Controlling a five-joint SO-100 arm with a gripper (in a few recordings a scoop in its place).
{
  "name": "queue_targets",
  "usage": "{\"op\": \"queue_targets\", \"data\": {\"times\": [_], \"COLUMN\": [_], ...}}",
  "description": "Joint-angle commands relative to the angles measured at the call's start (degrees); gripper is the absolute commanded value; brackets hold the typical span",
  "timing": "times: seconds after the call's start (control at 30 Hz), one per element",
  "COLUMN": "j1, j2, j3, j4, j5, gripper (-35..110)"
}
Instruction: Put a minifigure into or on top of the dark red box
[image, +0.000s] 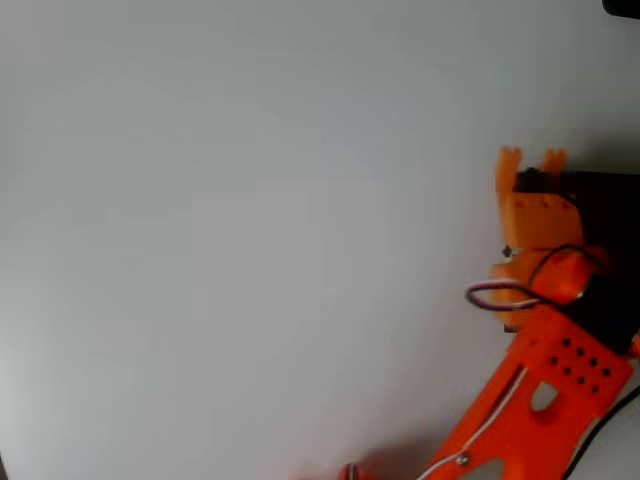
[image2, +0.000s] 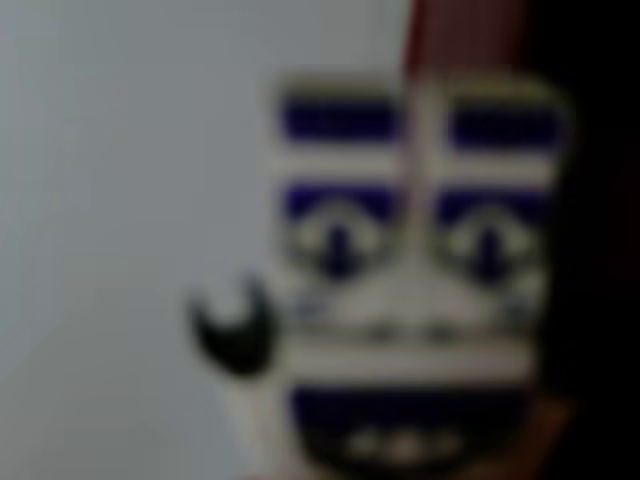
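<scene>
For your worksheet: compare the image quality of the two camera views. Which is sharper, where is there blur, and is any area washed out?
Overhead view: soft but readable, the table evenly bright and nearly washed out, the orange end effector showing fuzzy edges. Wrist view: heavily out of focus, the minifigure close to the lens with smeared white and dark blue bands; the dark red box behind it is a blurred strip.

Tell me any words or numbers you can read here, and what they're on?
None can be read.
Minifigure: white with dark blue bands and shapes in the blurred wrist view; no letters or digits.
Orange tool, white table: no writing.
</scene>
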Motion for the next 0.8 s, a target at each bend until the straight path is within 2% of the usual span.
{"op": "queue_targets", "data": {"times": [0.0, 0.23, 0.27, 0.33, 0.43, 0.67, 0.77], "j1": [3.8, 6.4, 6.4, 6.2, 5.9, 4.7, 1.7], "j2": [-6.9, -24.8, -25.9, -27.0, -27.1, -23.1, -20.0], "j3": [-14.3, -34.6, -35.6, -36.1, -36.7, -34.3, -32.6], "j4": [3.6, 10.4, 10.5, 10.6, 10.8, 11.6, 11.7], "j5": [-2.6, -7.3, -7.8, -8.0, -9.0, -13.6, -19.9], "gripper": [0, 1, 4, 16, 25, 27, 25]}}
